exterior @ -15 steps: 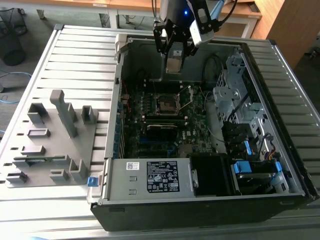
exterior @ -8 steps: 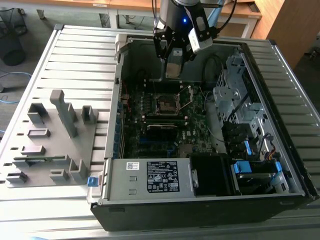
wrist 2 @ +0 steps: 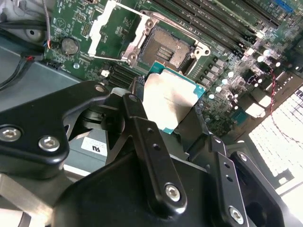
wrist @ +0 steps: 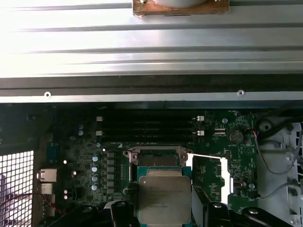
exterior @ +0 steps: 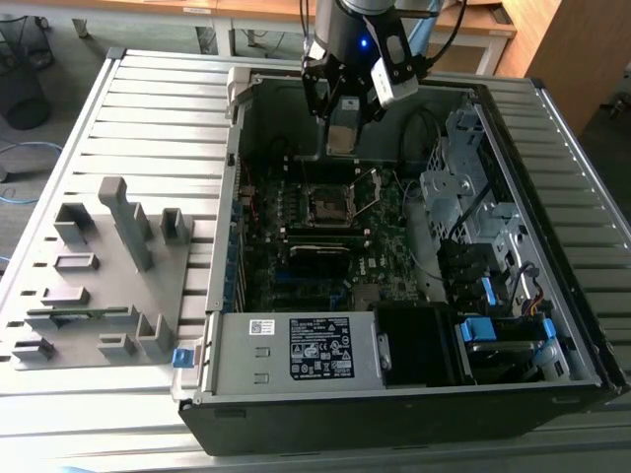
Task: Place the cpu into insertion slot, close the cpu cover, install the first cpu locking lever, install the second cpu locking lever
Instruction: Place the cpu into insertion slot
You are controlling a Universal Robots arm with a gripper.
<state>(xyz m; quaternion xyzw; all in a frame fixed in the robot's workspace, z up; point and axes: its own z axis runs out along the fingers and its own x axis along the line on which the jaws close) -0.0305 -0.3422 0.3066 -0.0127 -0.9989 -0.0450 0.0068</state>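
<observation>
Our black gripper [exterior: 344,108] pinches the small flat square silver-grey cpu [wrist 2: 173,99] by its edges, up near the top middle of the exterior view. We see the small square dark insertion slot [exterior: 328,205] lower down, in the middle of that view, well apart from the cpu. The thin silver cpu cover [wrist 2: 111,30] lies flipped open beside it. We think the cpu could land crooked and bend the slot's tiny pins.

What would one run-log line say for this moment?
gripper: shut on cpu | insertion slot: empty, cpu held near it | cpu cover: open
</observation>
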